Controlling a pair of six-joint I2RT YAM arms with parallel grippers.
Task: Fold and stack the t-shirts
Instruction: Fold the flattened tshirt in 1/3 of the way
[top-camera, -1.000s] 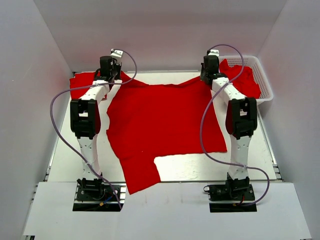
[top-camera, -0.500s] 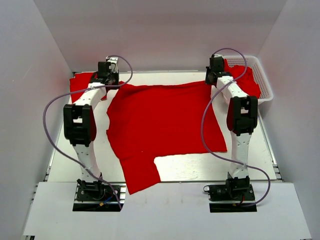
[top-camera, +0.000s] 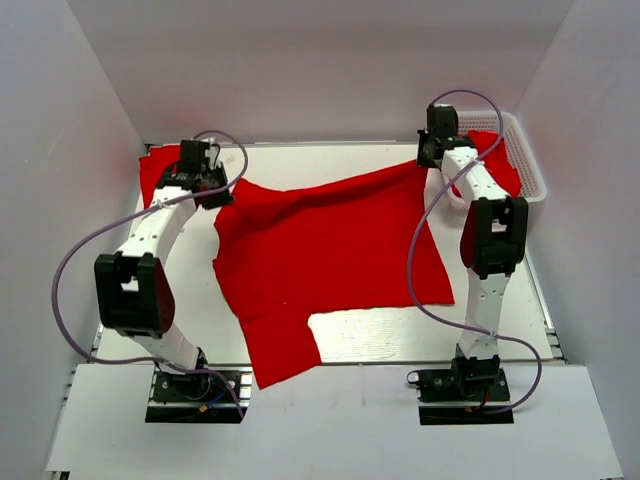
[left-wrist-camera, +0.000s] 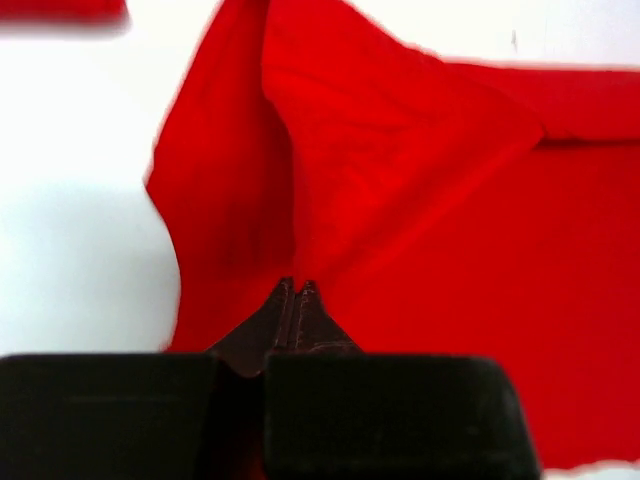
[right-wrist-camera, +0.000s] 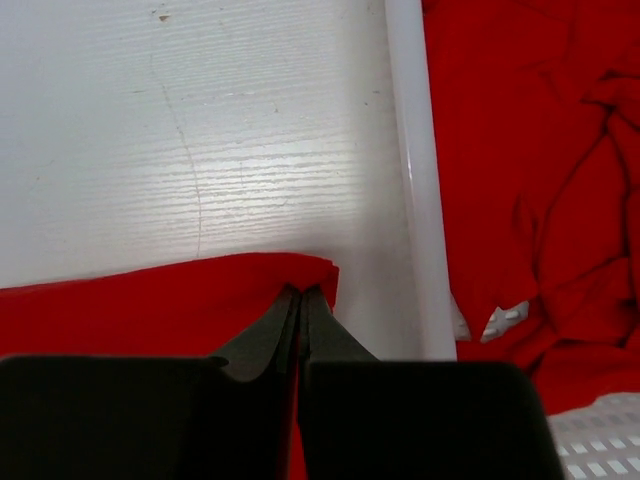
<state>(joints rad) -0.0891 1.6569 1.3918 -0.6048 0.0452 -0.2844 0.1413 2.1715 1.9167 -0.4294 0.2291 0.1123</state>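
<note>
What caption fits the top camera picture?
Left gripper and right gripper each pinch a far corner of the red t-shirt spread beside the white basket.

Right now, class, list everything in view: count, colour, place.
table: one, white, beneath all
basket: one, white, far right
spread t-shirt: one, red, table centre
far-left t-shirt: one, red, table's far left corner
basket t-shirts: count unclear, red, heaped in basket
cables: two, purple, along the arms
left end effector: one, black, shut on spread t-shirt's far left corner
right end effector: one, black, shut on its far right corner
</note>
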